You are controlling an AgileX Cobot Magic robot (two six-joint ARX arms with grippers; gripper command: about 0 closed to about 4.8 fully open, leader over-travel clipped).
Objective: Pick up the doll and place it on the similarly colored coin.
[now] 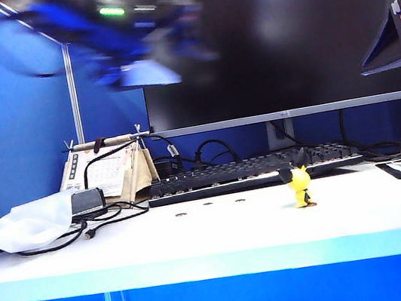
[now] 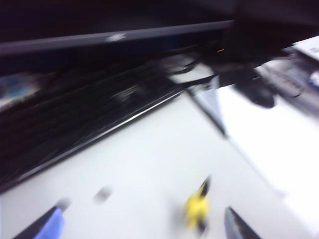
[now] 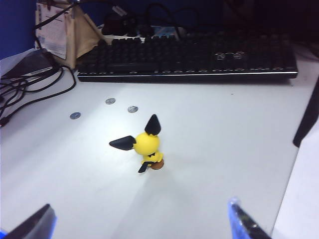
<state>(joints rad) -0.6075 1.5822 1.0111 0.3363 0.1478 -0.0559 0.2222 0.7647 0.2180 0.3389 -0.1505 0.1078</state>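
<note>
Nearest the table (image 1: 199,238) edge, the doll (image 1: 301,186) is standing upright w/ the coin (image 3: 157,166) peeking out gold-brown at its base, touching it, so placement looks about done to my eye. Three greyish coins (image 3: 110,101) are lying apart from it, toward the keyboard (image 1: 253,172), which is running along behind. The right gripper (image 3: 144,219) is hanging over the table near the doll, fingers spread wide, nothing btwn them. The left gripper (image 2: 144,224) is blurring up high on the left in the exterior view, fingers apart and empty, doll visible btwn its tips from above. Risks, imo: the doll is perching partly on a small disc, so any nudge from an arm could tip it or slide it off; cables (image 1: 69,236) by the white cloth (image 1: 25,224) could snag a low-sweeping arm.
</note>
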